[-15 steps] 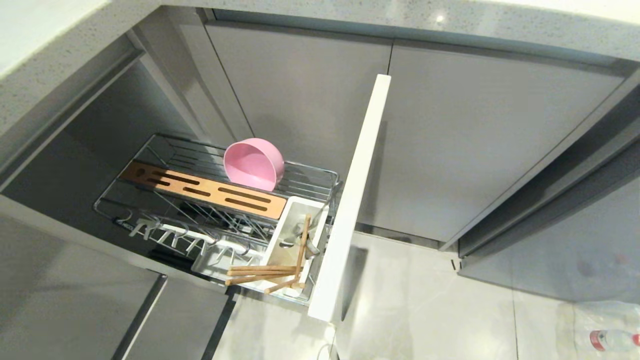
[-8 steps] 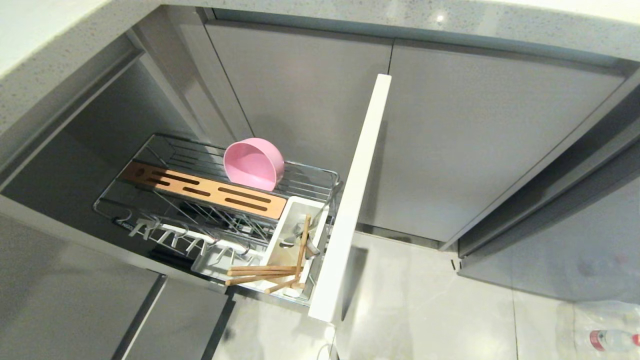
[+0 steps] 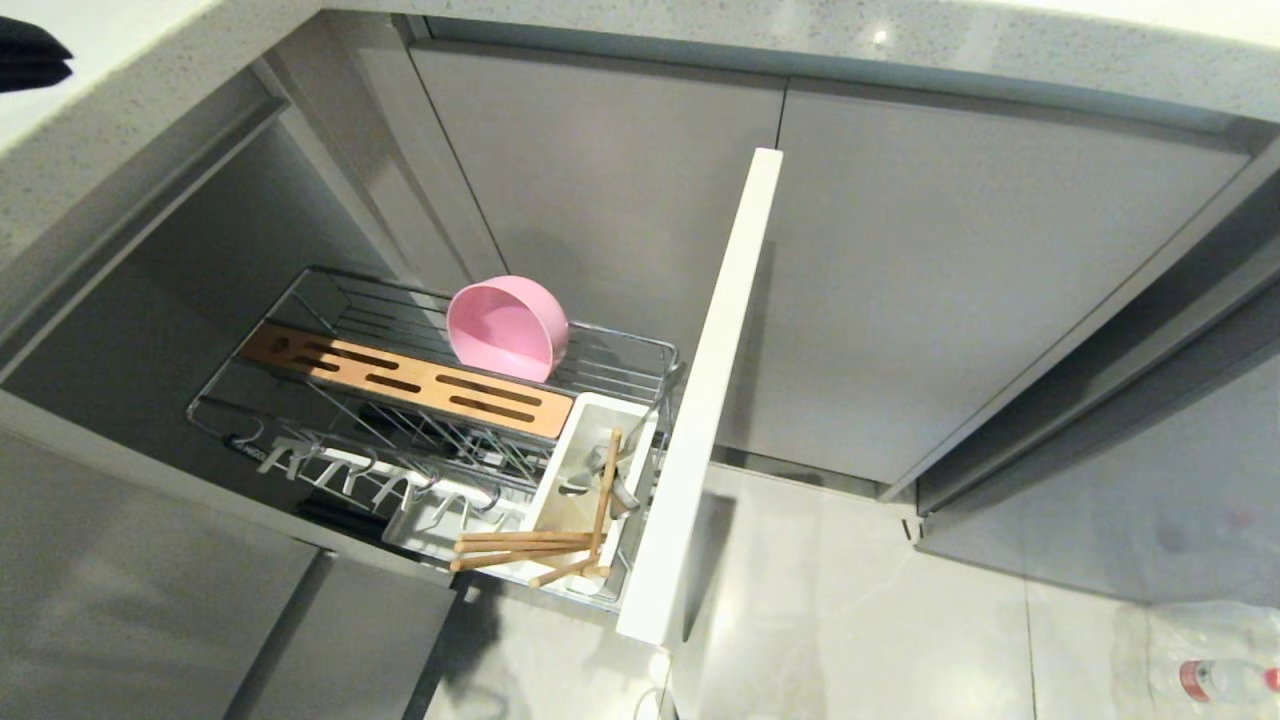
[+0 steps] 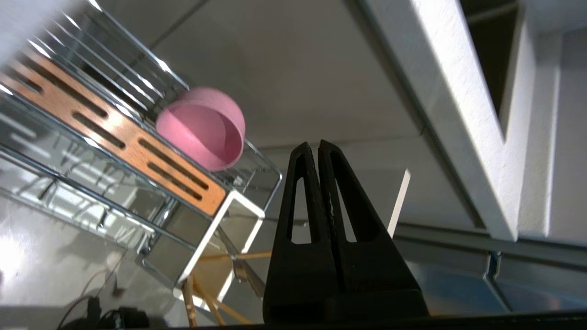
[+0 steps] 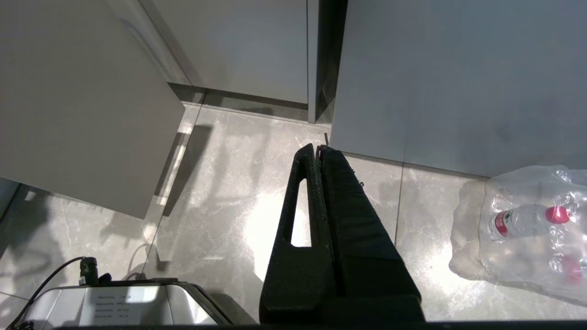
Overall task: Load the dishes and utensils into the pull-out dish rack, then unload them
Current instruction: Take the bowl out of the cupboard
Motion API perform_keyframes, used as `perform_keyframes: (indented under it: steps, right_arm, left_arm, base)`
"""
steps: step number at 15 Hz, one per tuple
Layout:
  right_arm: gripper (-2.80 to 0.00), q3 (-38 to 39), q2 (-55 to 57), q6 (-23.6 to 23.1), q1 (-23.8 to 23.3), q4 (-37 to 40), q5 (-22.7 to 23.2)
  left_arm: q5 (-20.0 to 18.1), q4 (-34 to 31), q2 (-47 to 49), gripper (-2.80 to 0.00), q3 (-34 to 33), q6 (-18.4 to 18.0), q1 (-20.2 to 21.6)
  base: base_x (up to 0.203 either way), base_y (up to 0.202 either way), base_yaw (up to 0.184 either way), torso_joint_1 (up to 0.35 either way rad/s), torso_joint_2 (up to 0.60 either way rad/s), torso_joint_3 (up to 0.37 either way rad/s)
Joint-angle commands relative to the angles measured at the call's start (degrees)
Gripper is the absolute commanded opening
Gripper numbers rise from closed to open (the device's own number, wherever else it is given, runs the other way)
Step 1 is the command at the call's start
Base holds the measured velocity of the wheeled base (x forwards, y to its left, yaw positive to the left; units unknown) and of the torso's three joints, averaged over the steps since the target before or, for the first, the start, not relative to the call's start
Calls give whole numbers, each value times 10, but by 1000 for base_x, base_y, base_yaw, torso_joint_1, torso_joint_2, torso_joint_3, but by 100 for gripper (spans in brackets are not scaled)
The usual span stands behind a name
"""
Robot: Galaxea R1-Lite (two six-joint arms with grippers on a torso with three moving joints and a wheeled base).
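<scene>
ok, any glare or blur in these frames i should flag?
Head view: sharp; a bright spot of glare on the countertop, and wide-angle bending of the cabinet edges. Left wrist view: motion smear on the pull-out dish rack wires and the pink bowl, with hot reflections off the chrome; the shut left gripper stays crisp. Right wrist view: sharp, with a bright sheen on the floor tiles.

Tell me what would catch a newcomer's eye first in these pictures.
The pink bowl stands out, tipped on its side at the back of the pull-out dish rack. Next, the wooden chopsticks lying in the white caddy at the rack's front end. The left claw is shut and empty, apart from the rack.
</scene>
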State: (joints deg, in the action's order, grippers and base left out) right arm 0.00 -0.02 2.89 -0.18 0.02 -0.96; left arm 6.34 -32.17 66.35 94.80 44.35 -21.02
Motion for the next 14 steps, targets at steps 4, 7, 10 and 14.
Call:
perform_keyframes:
  steps: [4, 7, 10, 14]
  right_arm:
    - [-280, 1, 0, 0, 0, 0, 0]
    - [-280, 1, 0, 0, 0, 0, 0]
    - [-280, 1, 0, 0, 0, 0, 0]
    - [-280, 1, 0, 0, 0, 0, 0]
  left_arm:
    - [151, 2, 54, -280, -31, 8, -125]
    - [264, 2, 119, -280, -45, 27, -176]
    - [296, 2, 170, -280, -54, 68, -199]
    - [298, 17, 220, -280, -51, 86, -203]
  base:
    - [0, 0, 0, 0, 0, 0]
    - [0, 0, 0, 0, 0, 0]
    - [0, 0, 0, 0, 0, 0]
    - [0, 0, 0, 0, 0, 0]
